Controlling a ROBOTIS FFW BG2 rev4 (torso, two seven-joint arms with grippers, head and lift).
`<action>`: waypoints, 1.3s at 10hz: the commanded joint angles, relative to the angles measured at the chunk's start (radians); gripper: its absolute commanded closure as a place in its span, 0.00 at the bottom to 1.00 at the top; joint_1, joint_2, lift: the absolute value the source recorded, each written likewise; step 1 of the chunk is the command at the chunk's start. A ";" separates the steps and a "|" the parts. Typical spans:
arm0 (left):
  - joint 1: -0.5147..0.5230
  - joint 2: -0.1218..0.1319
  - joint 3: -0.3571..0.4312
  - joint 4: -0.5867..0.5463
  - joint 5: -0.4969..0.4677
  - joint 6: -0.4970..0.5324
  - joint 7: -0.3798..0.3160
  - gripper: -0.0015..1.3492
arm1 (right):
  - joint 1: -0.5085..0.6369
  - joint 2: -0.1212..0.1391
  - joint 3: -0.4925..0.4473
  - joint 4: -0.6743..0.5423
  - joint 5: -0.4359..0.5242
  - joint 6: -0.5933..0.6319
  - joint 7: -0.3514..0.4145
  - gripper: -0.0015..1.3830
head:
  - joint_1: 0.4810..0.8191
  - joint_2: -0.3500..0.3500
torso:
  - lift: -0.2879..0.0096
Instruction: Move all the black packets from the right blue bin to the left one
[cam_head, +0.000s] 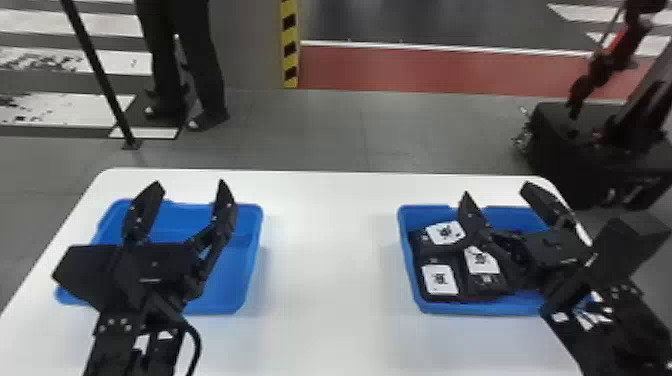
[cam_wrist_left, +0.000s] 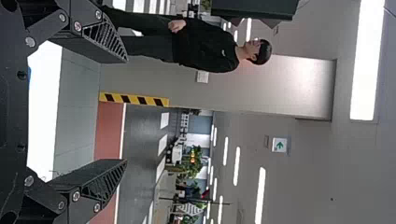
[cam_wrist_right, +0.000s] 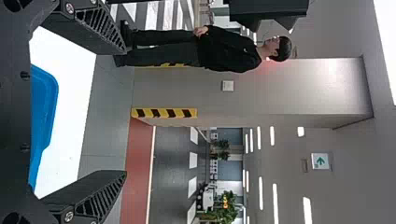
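Currently, R end effector spread wide, blk pkts lower, leftward in R bin.

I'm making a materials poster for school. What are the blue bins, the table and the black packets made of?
The blue bins look like smooth molded plastic: even color, rounded corners. The table has a smooth, plain white top, maybe laminate or plastic. The black packets look dark and mostly dull, perhaps plastic, with flat white labels like paper, but I can't be sure.
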 joint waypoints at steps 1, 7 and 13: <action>0.002 -0.002 0.001 0.001 0.003 0.000 -0.002 0.21 | -0.007 -0.004 -0.001 0.009 0.001 0.010 0.000 0.07 | 0.63 0.44 | 0.60; 0.005 0.000 0.001 0.001 0.003 0.005 -0.005 0.21 | -0.196 -0.030 -0.042 0.225 -0.073 0.285 -0.075 0.07 | 0.63 0.37 | 0.60; 0.007 -0.002 0.003 0.006 0.003 0.000 -0.005 0.21 | -0.444 -0.041 -0.010 0.571 -0.071 0.449 -0.018 0.07 | 0.63 0.37 | 0.60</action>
